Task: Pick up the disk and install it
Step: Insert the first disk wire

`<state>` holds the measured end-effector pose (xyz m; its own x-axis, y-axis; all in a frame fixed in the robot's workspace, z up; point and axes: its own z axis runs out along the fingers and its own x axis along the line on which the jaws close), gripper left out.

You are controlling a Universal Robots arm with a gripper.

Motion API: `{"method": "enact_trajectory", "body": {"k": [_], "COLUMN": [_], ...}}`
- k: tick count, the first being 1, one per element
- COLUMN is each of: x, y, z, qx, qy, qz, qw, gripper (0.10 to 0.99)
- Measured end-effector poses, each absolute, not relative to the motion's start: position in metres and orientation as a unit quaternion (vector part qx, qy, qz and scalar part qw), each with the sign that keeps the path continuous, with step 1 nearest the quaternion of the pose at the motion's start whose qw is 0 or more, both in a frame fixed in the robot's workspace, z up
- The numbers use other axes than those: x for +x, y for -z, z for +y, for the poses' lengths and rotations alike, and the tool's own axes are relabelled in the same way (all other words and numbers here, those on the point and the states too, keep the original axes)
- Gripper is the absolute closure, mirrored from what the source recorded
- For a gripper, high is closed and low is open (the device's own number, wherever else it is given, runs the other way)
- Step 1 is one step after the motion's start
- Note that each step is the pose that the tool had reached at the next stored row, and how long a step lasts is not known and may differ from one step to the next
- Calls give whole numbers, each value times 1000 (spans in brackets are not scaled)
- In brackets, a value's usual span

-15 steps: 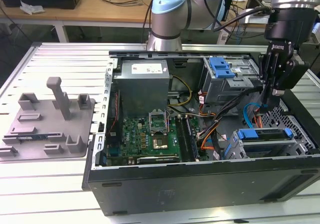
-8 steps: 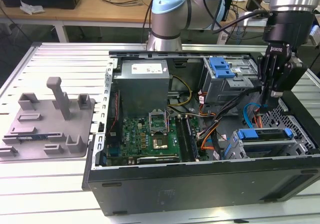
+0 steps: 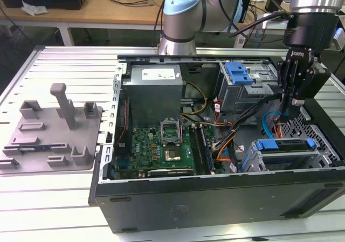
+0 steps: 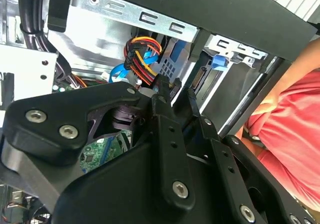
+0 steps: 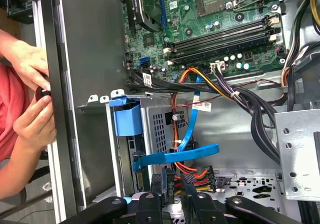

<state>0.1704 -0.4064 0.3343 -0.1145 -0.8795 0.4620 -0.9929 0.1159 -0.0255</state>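
Note:
The disk (image 3: 285,154) stands on edge in the drive cage at the near right corner of the open computer case (image 3: 215,199), its blue carrier (image 3: 267,144) facing up. The first wrist view shows the carrier's blue tab (image 5: 127,120) at the cage mouth. My gripper (image 3: 291,106) hangs just above and behind the cage. In both wrist views its fingers (image 5: 156,186) stand close together around a black cable connector (image 5: 169,176) with red, yellow and orange wires (image 4: 142,52). A blue flat cable (image 5: 175,156) runs past the fingertips.
A grey plastic tray with upright posts (image 3: 51,129) sits on the table at the exterior view's left. An upper bay with a blue latch (image 3: 240,72) is at the case's far right corner. A person's hands (image 5: 30,99) and red sleeve (image 4: 295,134) are just outside the case wall.

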Motion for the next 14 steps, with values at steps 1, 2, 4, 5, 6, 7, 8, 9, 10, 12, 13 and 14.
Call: {"method": "enact_trajectory", "body": {"k": [1, 2, 4, 5, 6, 7, 8, 9, 10, 12, 13, 14], "x": [170, 170, 170, 170, 170, 170, 170, 169, 168, 167, 166, 166], "y": [-334, -334, -334, -333, -333, -333, -332, -332, -332, -330, -330, -330], "z": [-406, -406, -406, -406, -404, -404, -402, -401, -400, -400, -400, -400], "qx": [643, 643, 643, 643, 643, 642, 642, 642, 641, 638, 638, 638], "qy": [-168, -169, -170, -170, -171, -172, -173, -175, -177, -187, -187, -188], "qz": [-727, -727, -727, -727, -727, -727, -727, -728, -728, -730, -730, -730], "qw": [170, 171, 172, 171, 171, 171, 170, 168, 166, 156, 156, 157], "gripper": [796, 796, 796, 796, 796, 796, 796, 796, 796, 796, 796, 796]}}
